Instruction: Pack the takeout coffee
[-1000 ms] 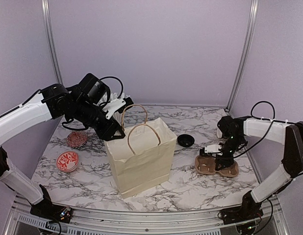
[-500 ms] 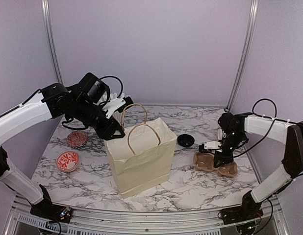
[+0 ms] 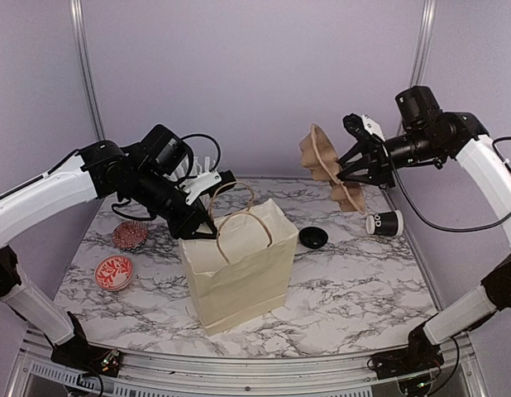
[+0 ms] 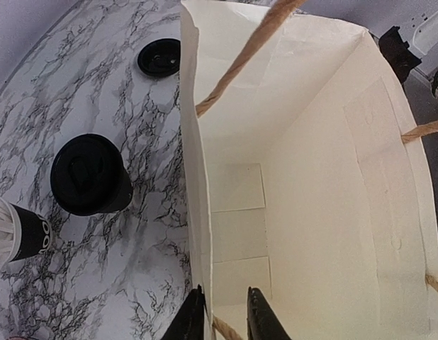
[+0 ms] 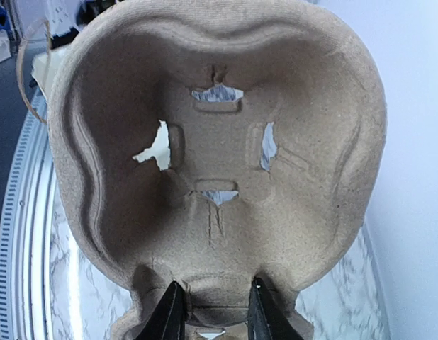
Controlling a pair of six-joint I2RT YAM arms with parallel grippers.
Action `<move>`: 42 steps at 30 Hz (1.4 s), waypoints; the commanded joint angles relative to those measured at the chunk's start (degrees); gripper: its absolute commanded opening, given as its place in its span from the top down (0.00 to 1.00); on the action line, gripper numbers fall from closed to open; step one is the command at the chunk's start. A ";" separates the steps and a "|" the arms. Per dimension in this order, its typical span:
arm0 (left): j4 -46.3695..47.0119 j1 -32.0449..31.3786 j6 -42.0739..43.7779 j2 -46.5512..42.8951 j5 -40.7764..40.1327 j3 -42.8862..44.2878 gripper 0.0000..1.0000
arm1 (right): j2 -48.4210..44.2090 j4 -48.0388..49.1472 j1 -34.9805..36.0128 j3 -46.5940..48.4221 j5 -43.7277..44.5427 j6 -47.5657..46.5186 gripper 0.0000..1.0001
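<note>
The takeout coffee (image 4: 88, 173), a black-lidded cup, stands upright on the marble just outside the cream paper bag (image 4: 325, 177). The top view hides it behind my left arm. My left gripper (image 4: 222, 319) (image 3: 207, 225) straddles the bag's back rim. The wall touches one finger and a gap shows to the other. My right gripper (image 5: 215, 312) (image 3: 348, 169) is raised high at the back right. It is shut on the middle ridge of a brown pulp cup carrier (image 5: 219, 142) (image 3: 322, 157), which hangs on edge in the air.
A black cup with white lettering (image 3: 384, 222) lies on its side at the right. A loose black lid (image 3: 313, 238) (image 4: 160, 57) sits right of the bag. A cup of white straws (image 4: 13, 230) stands behind it. Two red patterned pieces (image 3: 130, 235) (image 3: 113, 271) lie at the left.
My right arm lifted the carrier off the table at the right, up high, and tipped it on edge. My left gripper moved onto the bag's rim and its jaws narrowed.
</note>
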 commanded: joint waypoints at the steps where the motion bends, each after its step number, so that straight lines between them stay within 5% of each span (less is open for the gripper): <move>1: -1.64 0.29 1.47 1.75 5.96 2.64 0.82 | 1.56 0.73 7.57 8.41 -9.69 4.20 0.74; 9: -1.65 0.28 1.97 3.41 12.17 5.13 0.96 | 2.79 7.07 19.14 11.87 -13.98 9.01 0.75; 17: -1.74 0.30 2.36 6.92 12.83 6.45 0.96 | 4.61 7.12 27.65 8.87 -11.24 8.34 0.75; 31: -1.59 0.26 0.12 6.61 8.12 7.52 0.59 | 12.17 8.50 30.70 9.87 -11.11 7.72 0.77; 42: 5.89 0.74 -4.73 -8.68 -4.28 -0.26 0.39 | 14.94 8.27 30.78 6.95 -8.44 7.65 0.78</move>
